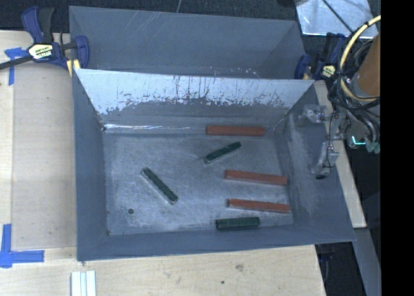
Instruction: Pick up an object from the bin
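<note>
My gripper hangs over the bin's right sloping wall, above and to the right of the floor, with nothing seen in it. Nearest to it on the floor lies a red-brown flat bar, a little to its left. A second red-brown bar lies just below that one, near the front right corner. A third red-brown bar rests along the back edge of the floor. All three lie apart from the gripper.
A dark green bar lies at the front edge, another tilted at the middle, and a third slanted at the left. A small dark speck sits at the front left. The arm's cables hang outside the right rim.
</note>
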